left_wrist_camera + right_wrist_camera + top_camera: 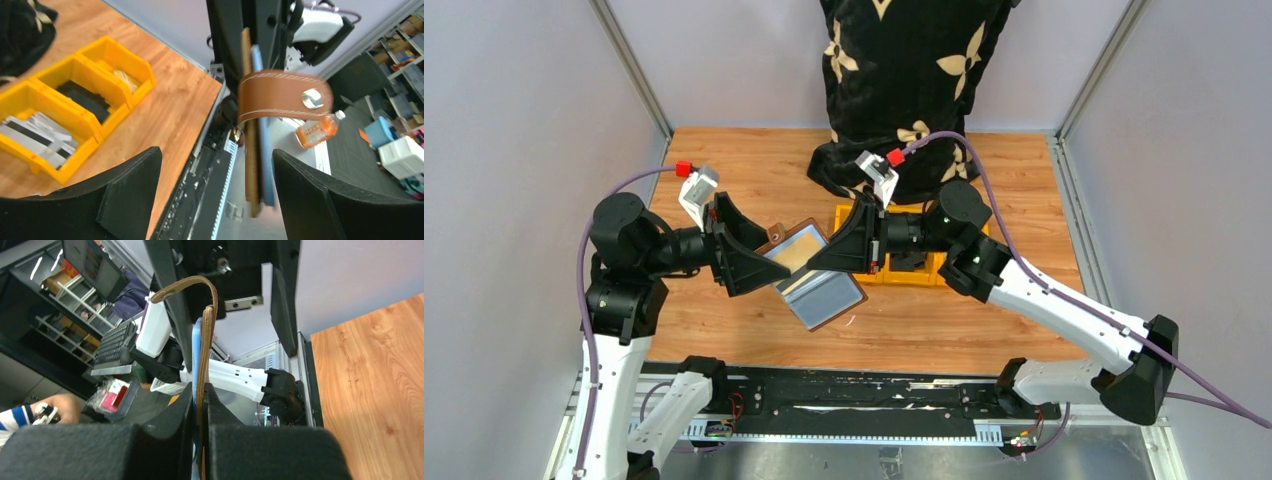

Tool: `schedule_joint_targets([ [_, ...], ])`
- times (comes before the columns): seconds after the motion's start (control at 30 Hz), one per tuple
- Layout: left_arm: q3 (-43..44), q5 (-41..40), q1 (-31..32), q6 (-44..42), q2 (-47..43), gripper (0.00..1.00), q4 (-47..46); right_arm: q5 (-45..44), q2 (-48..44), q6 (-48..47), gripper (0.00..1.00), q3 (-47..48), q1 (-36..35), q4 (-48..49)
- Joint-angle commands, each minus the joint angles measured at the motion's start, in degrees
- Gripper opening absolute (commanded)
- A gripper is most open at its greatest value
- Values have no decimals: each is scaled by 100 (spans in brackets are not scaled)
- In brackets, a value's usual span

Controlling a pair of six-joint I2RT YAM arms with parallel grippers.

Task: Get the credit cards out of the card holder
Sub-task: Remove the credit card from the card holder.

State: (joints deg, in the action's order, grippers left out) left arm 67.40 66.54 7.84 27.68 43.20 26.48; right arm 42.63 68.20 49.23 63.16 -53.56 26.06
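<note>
Wooden worktop is lying beneath the card holder, which the right gripper is clenching aloft. The left gripper is straddling it, jaws released. Extraction is only beginning, so pinching the card holder looks due next.

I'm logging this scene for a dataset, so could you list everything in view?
card holder: one, brown with a grey inner side, open, held above the table between the two grippers
credit cards: several, grey with dark stripes, lying in an end yellow bin
yellow bins: three, in a row on the table by the right arm
black item: one, in the middle bin, too unclear to name
black fabric: one, beige flower pattern, at the table's far edge
bottle: one, orange, off the table
table: one, wood
left gripper: open, fingers either side of the card holder
right gripper: shut on the card holder's edge
</note>
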Motion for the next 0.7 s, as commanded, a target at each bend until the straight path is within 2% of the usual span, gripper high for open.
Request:
schedule_joint_targets([
  [0.0, -209, 501, -19, -292, -152, 83, 576, 818, 332, -590, 0, 720, -5, -1252],
  [0.07, -202, 523, -19, -300, -184, 78, 586, 952, 496, -726, 0, 956, -10, -1563],
  [0.17, -256, 595, -19, -302, -151, 63, 584, 1106, 708, -828, 0, 1224, -18, -1824],
  [0.4, -1002, 746, -2, -283, -126, 42, 591, 1313, 1049, -948, 0, 1521, -84, -1935],
  [0.5, -1000, 886, -1, -237, 16, 31, 596, 1456, 1176, -953, 0, 1588, -93, -1942],
  [0.53, -973, 905, -1, -234, 47, 24, 601, 1530, 1205, -979, 0, 1608, -93, -1939],
  [0.63, -941, 928, -1, -228, 62, 9, 528, 1687, 1286, -1104, 8, 1725, -66, -2024],
  [0.67, -962, 939, -1, -131, 58, 6, 422, 1695, 1291, -1107, 13, 1736, -17, -2056],
])
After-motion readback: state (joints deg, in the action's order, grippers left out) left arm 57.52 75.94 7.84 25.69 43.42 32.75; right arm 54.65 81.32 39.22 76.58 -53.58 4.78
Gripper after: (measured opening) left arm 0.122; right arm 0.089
